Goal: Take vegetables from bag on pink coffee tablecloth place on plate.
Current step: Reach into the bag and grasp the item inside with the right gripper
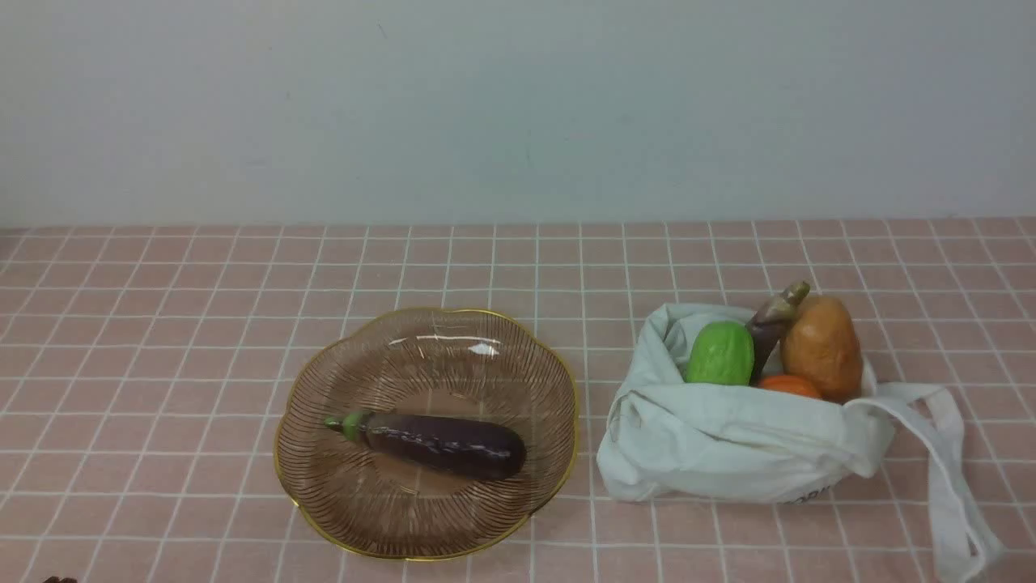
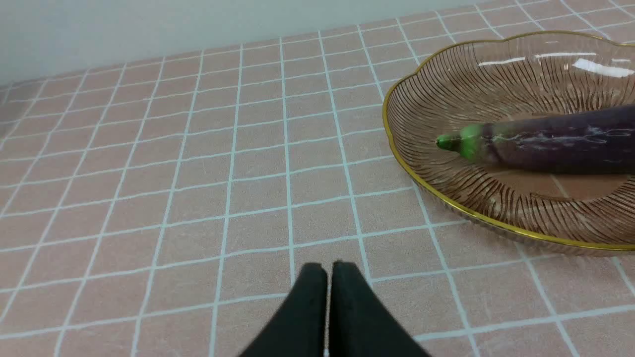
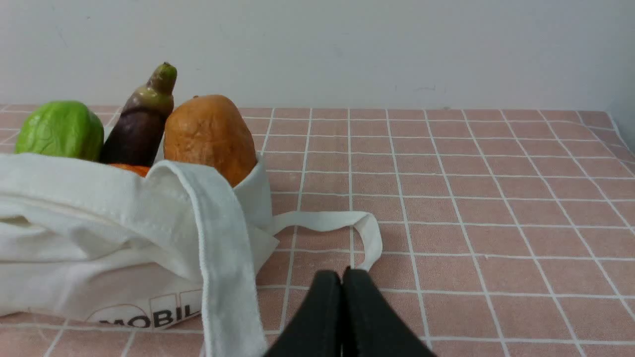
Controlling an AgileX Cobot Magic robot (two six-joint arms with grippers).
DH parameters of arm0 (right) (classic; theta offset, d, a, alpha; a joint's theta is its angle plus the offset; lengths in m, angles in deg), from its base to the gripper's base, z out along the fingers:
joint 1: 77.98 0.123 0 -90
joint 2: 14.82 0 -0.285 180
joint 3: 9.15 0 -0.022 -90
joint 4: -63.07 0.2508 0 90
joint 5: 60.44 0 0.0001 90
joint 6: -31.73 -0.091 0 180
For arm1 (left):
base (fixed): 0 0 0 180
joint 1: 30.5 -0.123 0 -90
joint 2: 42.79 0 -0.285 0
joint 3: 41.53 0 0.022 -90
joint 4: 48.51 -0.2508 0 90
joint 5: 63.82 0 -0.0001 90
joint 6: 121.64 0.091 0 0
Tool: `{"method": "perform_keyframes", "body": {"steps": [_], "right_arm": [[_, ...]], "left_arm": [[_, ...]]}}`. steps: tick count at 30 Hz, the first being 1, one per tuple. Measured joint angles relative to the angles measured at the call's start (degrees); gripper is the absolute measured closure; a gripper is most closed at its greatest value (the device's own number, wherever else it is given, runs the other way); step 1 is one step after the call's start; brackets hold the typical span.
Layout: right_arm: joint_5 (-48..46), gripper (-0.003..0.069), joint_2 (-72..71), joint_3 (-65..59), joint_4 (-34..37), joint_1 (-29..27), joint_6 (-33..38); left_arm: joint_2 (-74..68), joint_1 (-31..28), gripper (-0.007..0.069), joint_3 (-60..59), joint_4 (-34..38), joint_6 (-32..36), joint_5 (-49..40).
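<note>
The off-white bag (image 1: pixel 728 441) lies on the pink tablecloth (image 1: pixel 162 324) at the right. In its mouth sit a green gourd (image 1: pixel 719 354), a purple eggplant (image 1: pixel 769 328), a brown-orange potato (image 1: pixel 821 346) and an orange piece (image 1: pixel 789 385). Another purple eggplant (image 1: pixel 441 443) lies in the glass plate (image 1: pixel 340 502) to the left. My left gripper (image 2: pixel 328 270) is shut and empty over bare cloth, beside the plate (image 2: pixel 446 198). My right gripper (image 3: pixel 342 276) is shut and empty near the bag's strap (image 3: pixel 322 220), beside the bag (image 3: pixel 99 238). Neither gripper shows in the front view.
A plain pale wall (image 1: pixel 518 105) stands behind the table. One long strap (image 1: pixel 947 478) of the bag trails toward the front right edge. The cloth's far right corner shows in the right wrist view (image 3: pixel 595 119).
</note>
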State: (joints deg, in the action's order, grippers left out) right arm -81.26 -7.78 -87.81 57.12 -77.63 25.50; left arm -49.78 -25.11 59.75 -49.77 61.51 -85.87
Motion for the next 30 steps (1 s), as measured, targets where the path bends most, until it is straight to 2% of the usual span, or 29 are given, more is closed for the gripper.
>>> {"method": "perform_keyframes", "body": {"steps": [23,26,30], "right_arm": [[0.08,0.0673,0.0,0.0,0.38,0.0,-0.27],[2.5,0.0673,0.0,-0.23,4.06,0.0,-2.0],[17.03,0.0673,0.0,-0.26,17.33,0.0,-10.3]], "left_arm": [[0.0,0.0,0.0629,0.0,0.0,0.0,0.0],[0.0,0.0,0.0629,0.0,0.0,0.0,0.0],[0.0,0.0,0.0629,0.0,0.0,0.0,0.0]]}}
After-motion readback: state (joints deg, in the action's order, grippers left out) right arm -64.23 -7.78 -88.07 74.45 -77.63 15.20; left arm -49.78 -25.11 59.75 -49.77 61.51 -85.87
